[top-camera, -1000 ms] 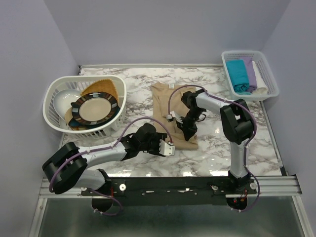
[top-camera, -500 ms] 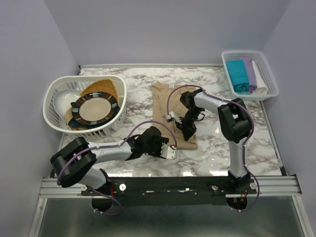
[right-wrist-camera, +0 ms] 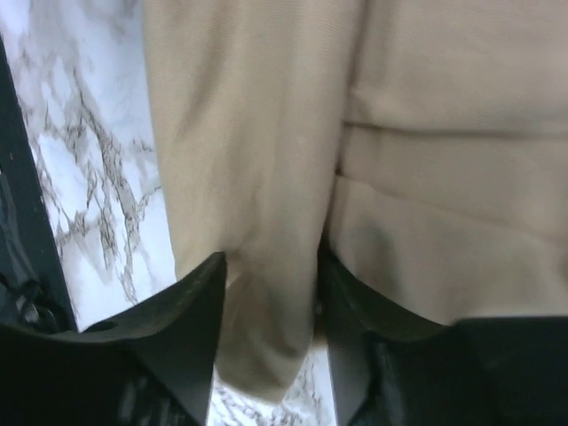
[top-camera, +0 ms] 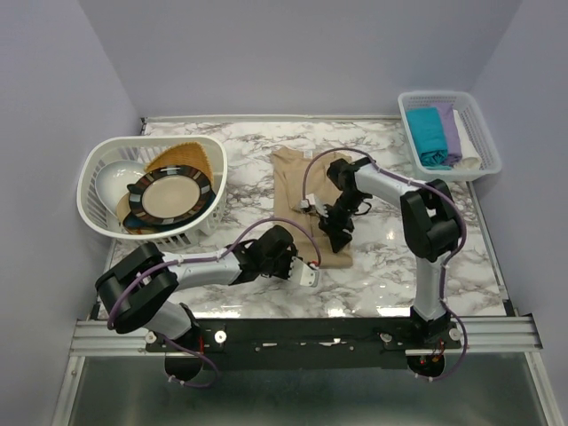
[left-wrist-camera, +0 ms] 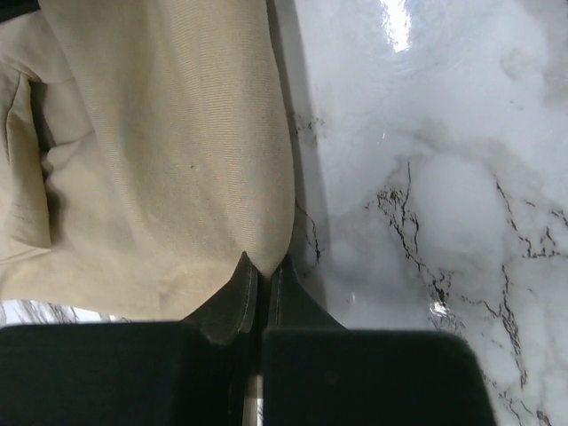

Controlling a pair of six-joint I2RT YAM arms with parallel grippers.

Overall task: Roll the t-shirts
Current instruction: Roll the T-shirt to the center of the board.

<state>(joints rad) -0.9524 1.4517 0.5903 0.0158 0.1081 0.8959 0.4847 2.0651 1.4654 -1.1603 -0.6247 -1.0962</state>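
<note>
We record marble table [top-camera: 382, 266] as largest item. Beige t-shirt [top-camera: 288, 186] lies at table centre, folded into long strip running front to back. Basket [top-camera: 484, 142] at right rear holds teal t-shirt [top-camera: 430, 133] and lilac t-shirt [top-camera: 450, 129]. We find left gripper [left-wrist-camera: 264, 271] at strip's near corner, clenched on cloth edge. Right gripper [right-wrist-camera: 271, 266] sits low on strip's right side, released, fingers spread astride loose fold.

A tan shirt [top-camera: 297, 186] lies flat in the middle of the table [top-camera: 390, 257]. The left gripper [top-camera: 307, 269] is at its near edge. The right gripper [top-camera: 337, 238] is on its near right part. A big basket [top-camera: 93, 169] on the left holds a plate [top-camera: 170, 195]. A small basket [top-camera: 484, 133] at the far right holds a teal shirt [top-camera: 429, 133] and a lilac shirt [top-camera: 451, 129].
</note>
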